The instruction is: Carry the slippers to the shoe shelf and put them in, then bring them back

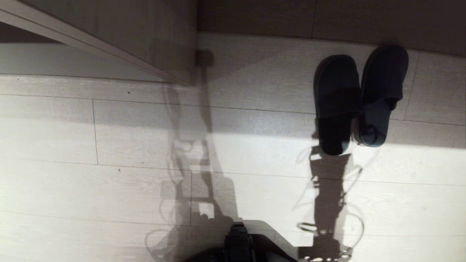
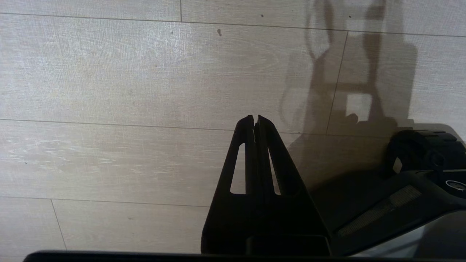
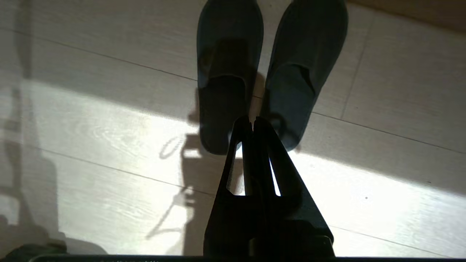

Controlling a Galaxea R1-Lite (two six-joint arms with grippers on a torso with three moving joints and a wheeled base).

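Note:
The two dark blue-grey slippers (image 1: 336, 98) lie side by side on the pale floor at the right of the head view, toes away from me, open heels toward me. In the right wrist view the same slippers (image 3: 227, 72) lie just beyond my right gripper (image 3: 253, 120). That gripper is shut with nothing in it, and its tips hover in front of the gap between the two heels. My left gripper (image 2: 253, 118) is shut and empty, hanging over bare floor. Neither gripper shows in the head view. The shoe shelf is out of view.
A grey-beige wood-laminate furniture panel (image 1: 145, 36) juts in at the upper left of the head view. A dark wood-laminate wall face (image 1: 327, 18) runs along behind the slippers. My base (image 1: 238, 243) shows at the bottom edge. The arms' shadows fall across the sunlit floor (image 1: 54, 182).

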